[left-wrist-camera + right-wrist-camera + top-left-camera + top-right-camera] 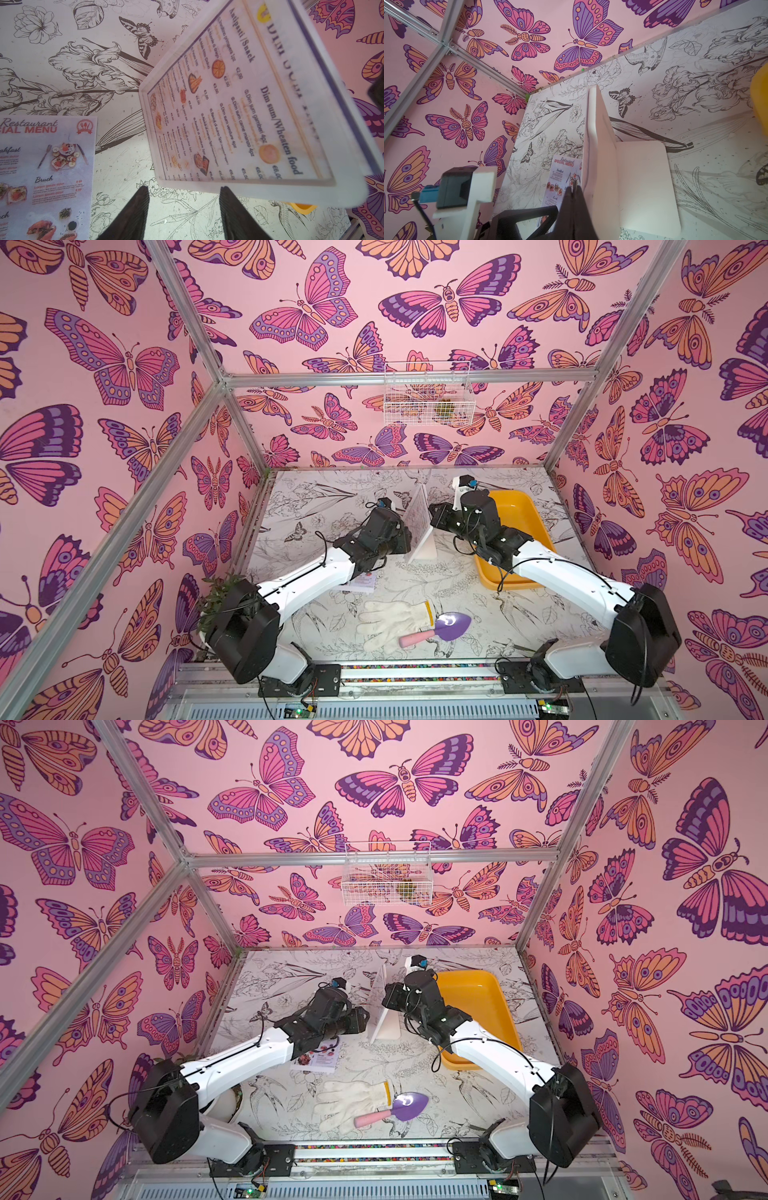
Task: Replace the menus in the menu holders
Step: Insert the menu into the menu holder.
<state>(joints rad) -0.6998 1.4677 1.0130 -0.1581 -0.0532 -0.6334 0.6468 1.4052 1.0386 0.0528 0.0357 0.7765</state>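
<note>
In both top views, the upright white-framed clear sign stand [419,526] is standing on its slanted foot in the middle of the flower-printed table [316,506]. The left gripper [365,1020] is reaching at it from one side. The right gripper [433,513] is reaching at it from the other side. The pale paper sheet with the red "Special Menu" heading [318,1058] is lying flat on the table, partly under the left arm. A yellow plastic tray [519,506] is sitting behind the right arm. Nearer the front, a white cloth glove [386,626] is lying flat. A purple toy shovel with a pink handle [440,628] is resting on it.

In the left wrist view, the left gripper [184,188] is holding its two black fingers [133,214] about halfway apart, and nothing is sitting between them. The sign stand's white edge is just beside the fingertips. I cannot tell if they are touching it. The white "Dim Sum Inn" sheet with two columns [239,104] is showing inside the frame. The red-headed sheet is lying on the table close by.

In the right wrist view, the right gripper [574,192] is pressing its fingers tight together, with nothing showing between them. It is sitting just beside the thin edge of the sign stand.
</note>
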